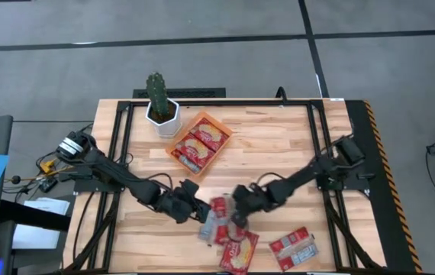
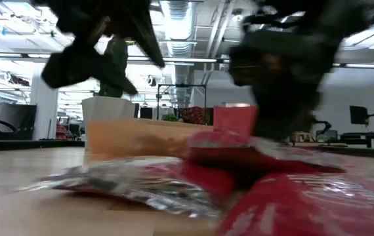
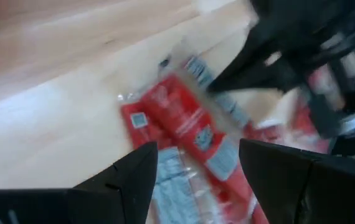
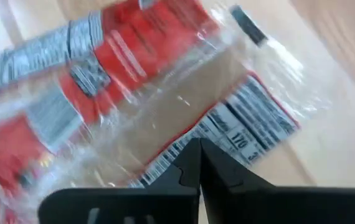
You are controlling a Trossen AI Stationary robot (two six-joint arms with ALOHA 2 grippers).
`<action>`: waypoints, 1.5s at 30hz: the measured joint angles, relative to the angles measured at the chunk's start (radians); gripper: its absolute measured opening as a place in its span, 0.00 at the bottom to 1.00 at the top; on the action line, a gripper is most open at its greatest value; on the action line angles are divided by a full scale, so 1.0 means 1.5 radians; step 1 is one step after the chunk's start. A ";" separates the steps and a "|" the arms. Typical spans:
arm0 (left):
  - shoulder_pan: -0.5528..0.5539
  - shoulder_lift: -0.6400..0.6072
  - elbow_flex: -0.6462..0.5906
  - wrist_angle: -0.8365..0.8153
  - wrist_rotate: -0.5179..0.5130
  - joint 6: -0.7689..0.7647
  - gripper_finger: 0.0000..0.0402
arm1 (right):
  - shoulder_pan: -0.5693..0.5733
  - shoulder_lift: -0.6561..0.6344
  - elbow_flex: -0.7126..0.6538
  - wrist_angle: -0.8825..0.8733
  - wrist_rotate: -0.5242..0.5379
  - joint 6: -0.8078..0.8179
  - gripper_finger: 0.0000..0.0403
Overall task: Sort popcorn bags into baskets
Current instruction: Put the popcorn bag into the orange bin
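Several red and silvery popcorn bags lie flat in a loose pile (image 1: 219, 221) near the table's front edge, with one more (image 1: 238, 253) nearer the edge and another (image 1: 294, 247) to the right. The orange basket (image 1: 183, 132) at the far middle holds several bags. My left gripper (image 1: 201, 210) hangs open just left of the pile; in its wrist view (image 3: 196, 155) a red bag (image 3: 177, 118) lies ahead between the fingers. My right gripper (image 1: 239, 216) is shut at the pile's right side, its tips (image 4: 197, 146) over a bag's barcode end (image 4: 246, 124). My right gripper comes slanting down from the table's right side with shut fingers at the barcode end (image 4: 227, 134) of a bag that lies flat on the table. Whether the tips touch it cannot be told.
A white pot with a green cactus (image 1: 160, 111) stands beside the basket's far left corner. Black frame rails (image 1: 320, 145) run along the table's sides and back. Bare wood shows between the basket and the pile.
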 joint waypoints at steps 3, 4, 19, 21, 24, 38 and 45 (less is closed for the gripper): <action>0.000 0.038 0.001 -0.002 0.059 -0.003 0.54 | -0.023 0.018 0.057 -0.040 -0.012 -0.041 0.08; -0.003 0.050 0.000 -0.003 0.069 -0.014 0.54 | -0.023 0.020 0.075 -0.053 -0.012 -0.042 0.09; -0.158 0.114 0.001 -0.013 -0.114 -0.330 0.53 | 0.105 -0.009 0.134 -0.146 0.122 0.068 0.06; -0.160 0.127 0.000 0.027 -0.127 -0.333 0.53 | 0.109 0.017 0.134 -0.141 0.122 0.094 0.08; -0.159 0.145 0.001 0.141 -0.145 -0.301 0.53 | 0.111 0.041 0.133 -0.135 0.125 0.114 0.08; -0.104 0.146 0.005 0.183 -0.105 -0.263 0.53 | 0.095 0.080 0.135 -0.131 0.111 0.100 0.08; -0.058 0.146 0.004 0.160 -0.079 -0.247 0.53 | 0.081 0.077 0.138 -0.080 0.094 0.017 0.08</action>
